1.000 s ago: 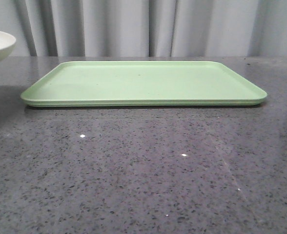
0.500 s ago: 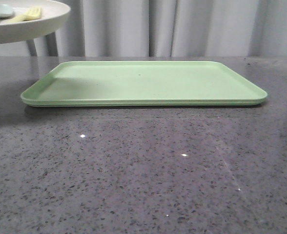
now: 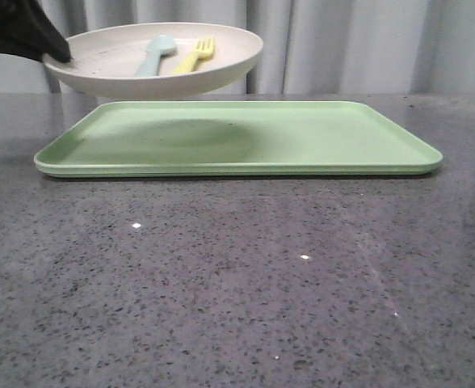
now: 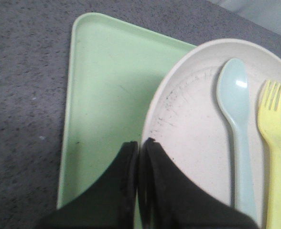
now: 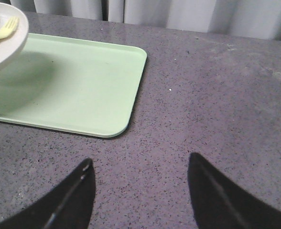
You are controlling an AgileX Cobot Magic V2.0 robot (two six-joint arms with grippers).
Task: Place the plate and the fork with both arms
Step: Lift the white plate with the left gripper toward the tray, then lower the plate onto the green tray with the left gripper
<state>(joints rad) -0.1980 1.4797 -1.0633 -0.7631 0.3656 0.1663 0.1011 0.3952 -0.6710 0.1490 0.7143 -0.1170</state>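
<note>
While held clear of the table, plate (image 3: 100,61) up in the air, cream and speckled, hanging over the left end of the light-green tray (image 3: 318,137) and not touching it. Pinched at its rim by the left gripper (image 4: 139,145), fingers closed narrow on that thin edge, one above and one below. Riding inside: yellow fork (image 4: 274,143) and, just beside it, a pale blue spoon (image 4: 236,124), both loose on the plate floor, handles toward the gripper side. Tilted a little in the front view, far edge higher than the held edge. Shadow of the plate pooled on the tray below.

Over on the other side, right gripper (image 5: 140,188) hovering high over bare grey speckled tabletop (image 3: 237,283), fingers spread wide, holding nothing, well apart from the tray's near corner.

Now the worries. A one-point rim grip on a wide shallow plate: likely to sag or twist, perhaps slip out if swung quickly. More tilt, and fork and spoon could slide toward the low edge and off. Set down too near the tray's raised lip, and the plate could land half on it and rock. Later, fork to be picked out right next to the spoon: easy to grab the wrong one.
</note>
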